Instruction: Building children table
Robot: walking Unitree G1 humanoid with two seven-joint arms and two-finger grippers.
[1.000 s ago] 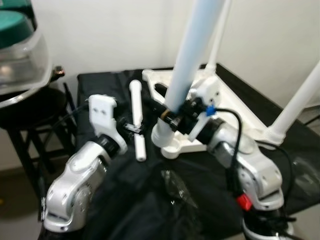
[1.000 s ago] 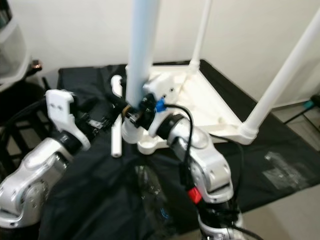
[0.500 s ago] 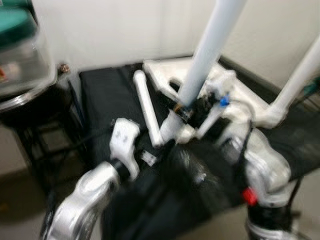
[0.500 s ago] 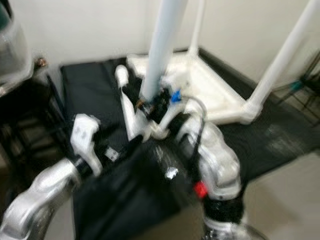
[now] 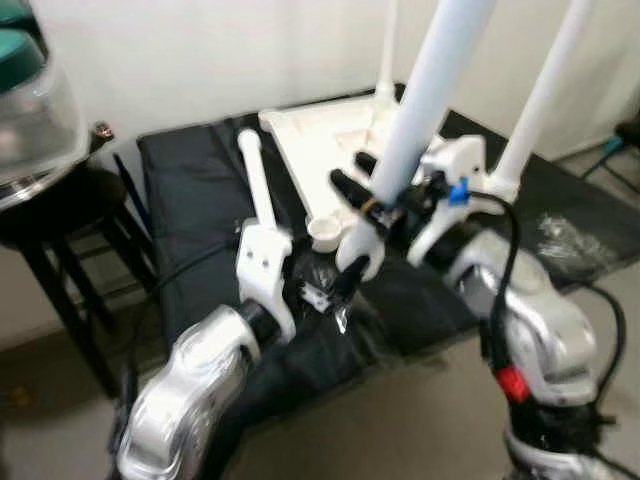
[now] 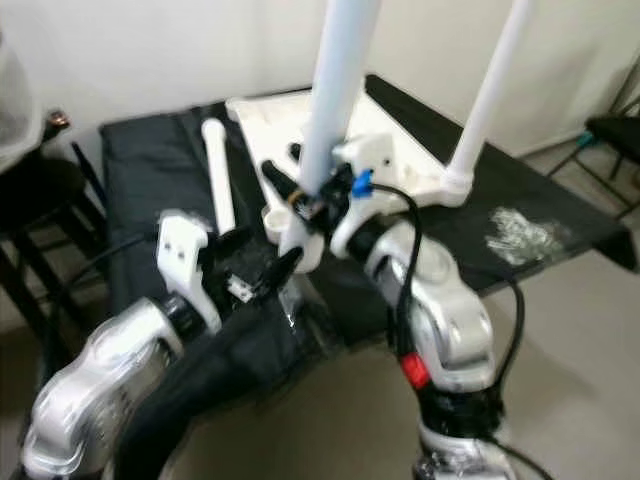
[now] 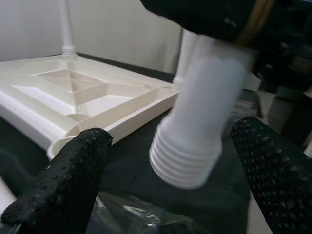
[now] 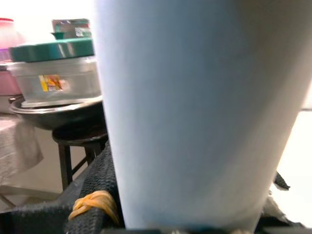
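White plastic tabletop (image 5: pixel 330 150) lies upside down w/ ribbed underside up, upper centre of frame. Two white legs already in its corners: one thin at the back (image 5: pixel 385 45), one at right (image 5: pixel 540 90), both upright. Third leg (image 5: pixel 425 110), pale blue-white tube, tilted slightly, threaded lower end (image 7: pixel 187 163) hanging just beside the near empty corner socket (image 5: pixel 325 232). Fourth leg (image 5: pixel 255 170) lies flat, left of the tabletop.

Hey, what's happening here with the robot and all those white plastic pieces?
It is putting together a small table. The right gripper holds a white leg upright, its threaded end lifted off the upturned tabletop. The left gripper waits open around that end. Another leg lies on the black cloth.
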